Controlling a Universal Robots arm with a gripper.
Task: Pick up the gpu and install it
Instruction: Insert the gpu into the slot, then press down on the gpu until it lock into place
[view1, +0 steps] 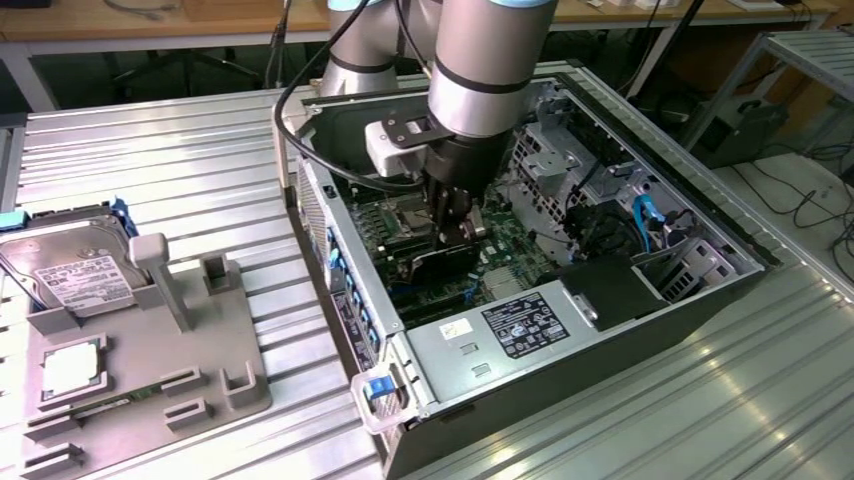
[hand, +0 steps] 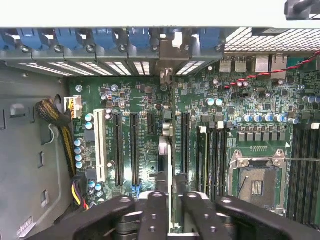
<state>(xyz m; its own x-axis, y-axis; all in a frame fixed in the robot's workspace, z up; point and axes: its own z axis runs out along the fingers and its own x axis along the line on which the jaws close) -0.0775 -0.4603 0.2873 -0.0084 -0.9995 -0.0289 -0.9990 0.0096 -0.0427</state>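
The arm reaches down into the open computer case (view1: 587, 330), which lies on its side on the ribbed metal table (view1: 200, 150). The gripper (view1: 454, 238) stands over the green motherboard (hand: 150, 130). Between its black fingers (hand: 155, 210) sits the graphics card (view1: 447, 265), a thin dark card held upright on edge, seen edge-on in the wrist view (hand: 169, 165). The fingers are narrowed around the card and appear to clamp it on both faces. The card's lower edge lies in line with the long black expansion slots (hand: 134, 145) and its metal end bracket (hand: 167, 70) meets the rear slot openings beneath the blue retaining clips (hand: 105, 37).

At the exterior view's left, a grey parts holder (view1: 200, 370) carries a silver hard drive (view1: 67, 265) and a small square processor (view1: 70, 370). The open processor socket (hand: 257, 185) lies just beside the memory slots (hand: 215, 155).
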